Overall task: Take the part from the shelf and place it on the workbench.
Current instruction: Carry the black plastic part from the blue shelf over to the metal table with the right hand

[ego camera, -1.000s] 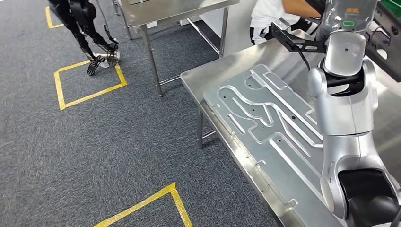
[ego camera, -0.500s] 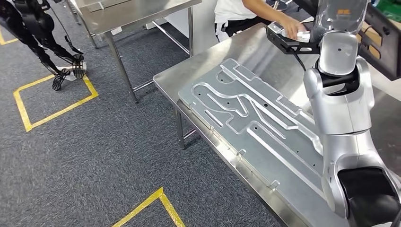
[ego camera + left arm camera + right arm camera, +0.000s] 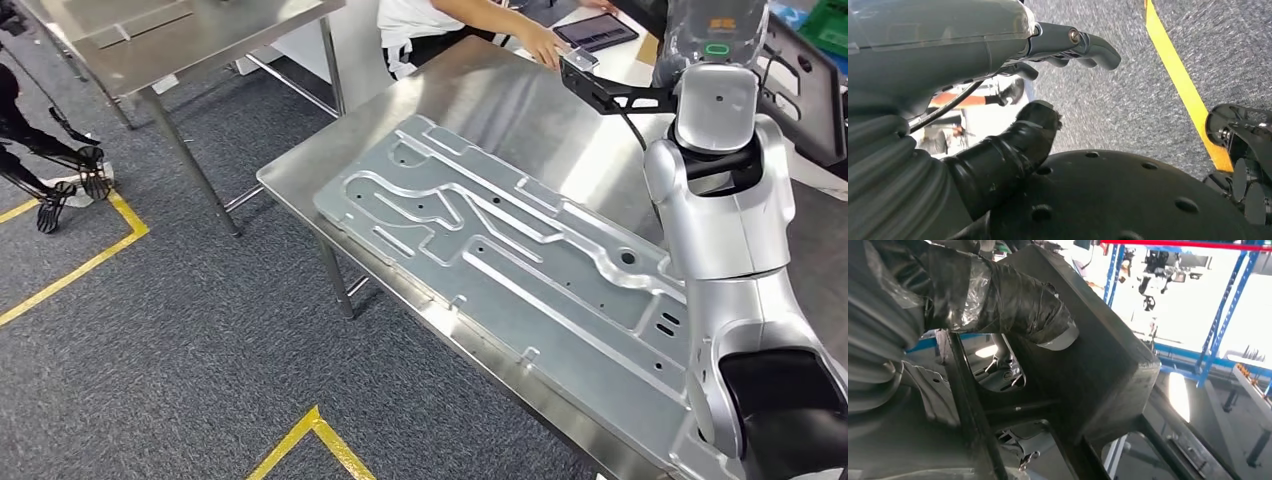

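A dark, boxy frame-shaped part (image 3: 1098, 365) is gripped by my right hand (image 3: 998, 300); the tape-wrapped thumb presses on its flat face. In the head view my raised right arm (image 3: 715, 190) stands over the bench's right side, and the black part (image 3: 805, 90) shows beside it at the right edge. The steel workbench (image 3: 500, 95) lies ahead, carrying a large stamped metal panel (image 3: 500, 240). My left hand (image 3: 1048, 75) hangs over the carpet, fingers and thumb apart with nothing between them.
A person (image 3: 440, 20) leans on the bench's far edge beside a tablet (image 3: 597, 30). A second steel table (image 3: 150, 40) stands at the back left. Yellow tape (image 3: 85, 262) marks the grey carpet, and another robot's black legs (image 3: 40, 170) stand at the far left.
The whole picture has shifted left, so the camera has turned; the bench and panel sit more centrally now. My right arm keeps the part raised. The person's hand has moved along the bench's far edge.
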Robot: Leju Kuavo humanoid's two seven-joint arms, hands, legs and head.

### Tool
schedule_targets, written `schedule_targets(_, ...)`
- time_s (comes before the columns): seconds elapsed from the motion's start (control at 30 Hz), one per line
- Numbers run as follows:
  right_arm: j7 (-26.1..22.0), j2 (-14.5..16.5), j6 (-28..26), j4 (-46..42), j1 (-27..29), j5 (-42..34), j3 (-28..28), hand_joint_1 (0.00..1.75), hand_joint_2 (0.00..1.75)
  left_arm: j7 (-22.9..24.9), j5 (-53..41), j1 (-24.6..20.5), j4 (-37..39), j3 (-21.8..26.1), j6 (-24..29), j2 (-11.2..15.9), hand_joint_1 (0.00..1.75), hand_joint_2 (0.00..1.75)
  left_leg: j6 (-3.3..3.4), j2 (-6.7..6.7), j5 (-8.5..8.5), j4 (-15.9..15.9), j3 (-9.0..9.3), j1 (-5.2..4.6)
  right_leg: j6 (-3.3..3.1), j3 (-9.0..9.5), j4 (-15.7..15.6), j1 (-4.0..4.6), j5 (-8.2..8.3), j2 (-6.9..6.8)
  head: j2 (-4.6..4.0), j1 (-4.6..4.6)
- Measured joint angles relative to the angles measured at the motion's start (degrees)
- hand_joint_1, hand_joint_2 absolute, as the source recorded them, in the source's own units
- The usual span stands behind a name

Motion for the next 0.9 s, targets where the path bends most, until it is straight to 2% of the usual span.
schedule_targets(0.03, 0.0, 0.1, 0.1, 0.2, -0.1, 0.0, 0.0, 1.75, 1.75, 0.0, 0.1, 0.0, 0.0, -0.1, 0.0, 0.0, 0.0, 1.75, -0.26, -1.16, -1.07, 1.4, -0.56, 0.11, -0.4, 0.0, -0.2, -0.16, 0.21, 0.5, 0.0, -0.03)
schedule_targets(0.1, 0.0, 0.5, 0.4, 0.6, -0.4, -0.2, 0.1, 1.75, 1.75, -0.1, 0.2, 0.0, 0.0, -0.2, 0.0, 0.1, 0.0, 1.75, -0.61, -4.12, -4.66, 7.6, -3.37, 0.36, -0.99, -0.15, -0.4, -0.2, 0.52, 1.52, 0.0, -0.04)
schedule_targets(0.13, -0.1, 0.7, 0.6, 0.8, -0.5, -0.3, 0.2, 1.75, 1.75, -0.2, 0.3, 0.0, 0.0, -0.3, 0.0, 0.1, 0.0, 1.75, -0.66, -4.82, -6.38, 11.5, -5.22, 0.4, -1.17, -0.3, -0.4, -0.12, 0.6, 2.1, 0.0, -0.05)
schedule_targets(0.17, -0.1, 1.0, 0.8, 1.1, -0.5, -0.5, 0.3, 1.75, 1.75, -0.2, 0.3, 0.0, 0.0, -0.4, 0.0, 0.1, 0.0, 1.75, -0.67, -5.11, -7.32, 14.6, -6.73, 0.41, -1.23, -0.41, -0.3, -0.03, 0.65, 2.81, 0.0, -0.04)
schedule_targets(0.2, -0.3, 1.2, 0.9, 1.5, -0.5, -0.8, 0.4, 1.75, 1.75, -0.2, 0.4, 0.0, 0.0, -0.4, -0.1, 0.1, 0.0, 1.75, -0.6, -5.2, -7.1, 15.9, -7.37, 0.41, -1.26, -0.49, -0.2, 0.05, 0.67, 3.41, 0.0, -0.05)
schedule_targets(0.23, -0.6, 1.6, 1.1, 1.9, -0.6, -1.3, 0.5, 1.75, 1.75, -0.2, 0.4, 0.0, 0.0, -0.4, -0.1, 0.1, 0.0, 1.75, -0.46, -5.26, -5.74, 14.8, -6.92, 0.4, -1.27, -0.53, -0.1, 0.09, 0.68, 3.99, 0.0, -0.05)
schedule_targets(0.3, -1.9, 2.3, 1.7, 3.1, -1.0, -2.7, 0.6, 1.75, 1.75, -0.2, 0.4, -0.1, 0.0, -0.6, -0.3, 0.2, 0.0, 1.75, 0.05, -5.79, -1.59, 7.5, -3.72, 0.4, -1.25, -0.6, 0.2, 0.08, 0.66, 4.98, 0.0, -0.04)
schedule_targets(0.33, -2.5, 2.7, 2.0, 3.7, -1.3, -3.4, 0.7, 1.75, 1.75, -0.2, 0.5, -0.1, 0.0, -0.7, -0.4, 0.3, 0.0, 1.75, 0.26, -6.21, -0.17, 3.9, -2.18, 0.37, -1.14, -0.73, 0.4, 0.11, 0.68, 5.46, 0.0, -0.03)
schedule_targets(0.37, -3.0, 3.0, 2.2, 4.3, -1.7, -3.9, 0.8, 1.75, 1.75, -0.2, 0.5, -0.1, 0.0, -0.8, -0.6, 0.3, 0.0, 1.75, 0.43, -6.59, 0.61, 1.4, -1.21, 0.32, -0.94, -0.9, 0.5, 0.07, 0.75, 5.82, 0.0, -0.03)
schedule_targets(0.4, -3.1, 3.3, 2.4, 5.0, -1.9, -4.2, 1.0, 1.75, 1.75, -0.2, 0.5, -0.2, 0.0, -0.9, -0.7, 0.4, 0.0, 1.75, 0.57, -6.87, 0.74, 0.3, -0.86, 0.24, -0.64, -1.06, 0.5, 0.01, 0.87, 6.08, 0.0, -0.04)
schedule_targets(0.47, -3.2, 3.9, 2.9, 6.2, -2.4, -5.1, 1.4, 1.75, 1.75, -0.2, 0.6, -0.3, 0.0, -1.0, -1.0, 0.4, 0.0, 1.75, 0.95, -6.7, 1.22, -0.2, -0.74, 0.28, 0.11, -1.24, 0.1, -0.09, 1.22, 6.39, 0.0, -0.05)
schedule_targets(0.5, -3.3, 4.2, 3.4, 6.7, -2.6, -5.8, 1.6, 1.75, 1.75, -0.2, 0.6, -0.4, 0.0, -1.1, -1.0, 0.5, 0.0, 1.75, 1.25, -6.49, 1.65, -0.7, -0.63, 0.41, 0.4, -1.38, 0.2, 0.0, 1.04, 5.96, 0.0, -0.02)
schedule_targets(0.57, -3.3, 5.0, 5.3, 7.5, -3.6, -7.7, 2.2, 1.75, 1.75, -0.2, 0.7, -0.5, 0.0, -1.2, -1.1, 0.5, 0.0, 1.75, 1.85, -6.03, 2.53, -1.6, -0.61, 0.75, 0.73, -2.75, 3.2, 0.22, -1.31, 3.98, 0.0, 0.08)
schedule_targets(0.6, -3.3, 5.5, 6.7, 8.0, -4.3, -9.0, 2.8, 1.75, 1.75, -0.2, 0.8, -0.5, 0.0, -1.3, -1.1, 0.5, 0.0, 1.75, 2.01, -5.84, 2.72, -1.8, -0.72, 0.73, 0.85, -4.1, 6.5, 0.21, -3.33, 2.84, 0.0, 0.13)
schedule_targets(0.63, -3.2, 6.1, 8.3, 8.4, -5.0, -10.5, 3.5, 1.75, 1.75, -0.2, 0.9, -0.5, 0.0, -1.3, -1.1, 0.5, 0.0, 1.75, 2.1, -5.64, 2.8, -1.7, -0.87, 0.73, 1.02, -5.68, 10.4, 0.11, -5.32, 2.17, 0.0, 0.15)
schedule_targets(0.67, -3.2, 6.6, 9.8, 8.8, -5.6, -12.0, 4.3, 1.75, 1.75, -0.2, 1.0, -0.4, 0.0, -1.3, -1.2, 0.5, 0.0, 1.75, 2.08, -5.42, 2.8, -1.6, -0.97, 0.73, 1.22, -6.99, 13.7, 0.0, -6.59, 1.91, 0.0, 0.16)
schedule_targets(0.7, -3.2, 7.0, 11.1, 9.1, -6.2, -13.2, 5.2, 1.75, 1.75, -0.2, 1.2, -0.4, 0.0, -1.3, -1.3, 0.6, 0.0, 1.75, 2.03, -5.2, 2.76, -1.5, -1.03, 0.75, 1.41, -7.61, 15.5, -0.15, -6.91, 1.78, 0.0, 0.15)
schedule_targets(0.73, -3.2, 7.5, 12.1, 9.4, -6.7, -14.2, 6.1, 1.75, 1.75, -0.2, 1.3, -0.4, 0.0, -1.3, -1.3, 0.6, 0.0, 1.75, 1.93, -5.05, 2.69, -1.4, -1.05, 0.79, 1.57, -7.11, 15.0, -0.31, -6.08, 1.64, 0.0, 0.15)
schedule_targets(0.77, -3.2, 7.9, 12.7, 9.7, -7.3, -14.9, 6.9, 1.75, 1.75, -0.2, 1.4, -0.4, 0.0, -1.3, -1.4, 0.6, 0.0, 1.75, 1.75, -4.96, 2.56, -1.2, -1.05, 0.85, 1.7, -5.5, 12.2, -0.46, -4.37, 1.45, 0.0, 0.15)
schedule_targets(0.83, -3.2, 8.5, 13.9, 10.1, -8.8, -16.3, 8.2, 1.75, 1.75, -0.2, 1.6, -0.4, 0.0, -1.3, -1.5, 0.6, 0.0, 1.75, 1.22, -4.91, 2.19, -0.7, -1.16, 0.83, 1.7, -1.34, 4.4, -0.47, -1.39, 0.83, 0.0, 0.17)
schedule_targets(0.87, -3.2, 8.8, 14.5, 10.2, -9.6, -17.3, 8.9, 1.75, 1.75, -0.3, 1.7, -0.4, 0.0, -1.3, -1.6, 0.7, 0.0, 1.75, 0.92, -4.9, 2.07, -0.4, -1.3, 0.76, 1.52, -0.01, 1.7, -0.34, -0.72, 0.65, 0.0, 0.15)
schedule_targets(0.9, -3.2, 9.1, 15.3, 10.3, -10.4, -18.6, 9.6, 1.75, 1.75, -0.3, 1.7, -0.4, 0.0, -1.3, -1.7, 0.7, 0.0, 1.75, 0.8, -4.89, 1.94, -0.2, -1.46, 0.6, 1.35, 0.56, 0.3, -0.27, -0.62, 0.59, 0.0, 0.14)
